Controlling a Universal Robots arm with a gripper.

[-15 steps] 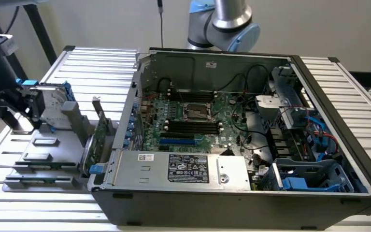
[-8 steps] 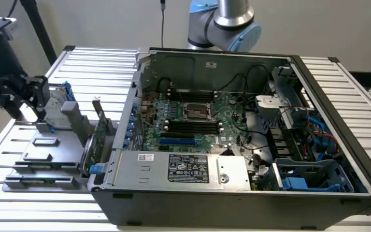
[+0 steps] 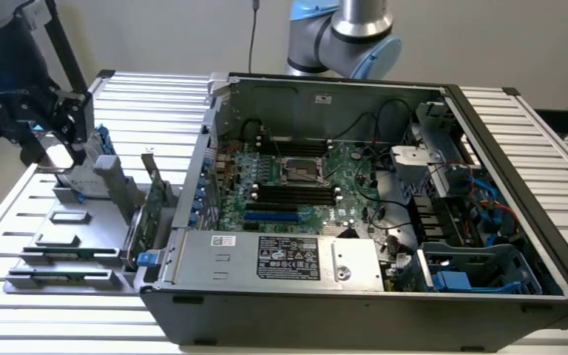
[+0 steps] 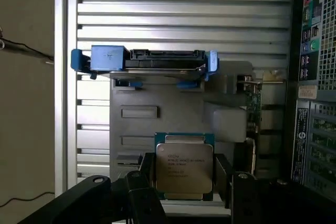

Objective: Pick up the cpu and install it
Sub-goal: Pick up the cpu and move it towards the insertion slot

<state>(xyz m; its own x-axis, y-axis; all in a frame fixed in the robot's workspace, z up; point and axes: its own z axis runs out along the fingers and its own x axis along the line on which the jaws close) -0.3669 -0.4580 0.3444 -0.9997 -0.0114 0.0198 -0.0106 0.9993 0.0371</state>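
- Your gripper [image 3: 62,140] is hanging at the exterior view's left, above the grey parts tray [image 3: 67,244] and well apart from the open computer case [image 3: 363,296].
- You are seeing a small pale piece just under the black gripper body, which is the cpu [image 3: 62,155], sitting above the tray rather than inside the case.
- You are also looking at the motherboard [image 3: 294,185] lying flat inside the case, with its metal-framed socket [image 3: 299,171] near the middle of the board.
- Behind the case, the arm's blue-capped joint [image 3: 348,37] is rising from the slatted table [image 3: 531,126].
- Turning to the wrist view, your gripper [image 4: 184,177] is clamping the cpu [image 4: 184,166] between its two black fingers [image 4: 146,174], one pressing on each opposite edge.
- The chip's silvery top is facing the camera, with small printed lettering on it and a green board rim showing around the metal.
- Beyond the held chip, the grey tray [image 4: 131,98] is lying on the slatted table [image 4: 184,3].
- A hard drive [image 4: 157,61] with blue side rails is standing on edge at the tray's far end.
- The computer case [image 4: 315,103] is standing just beside the tray, its labelled wall turned toward the camera.
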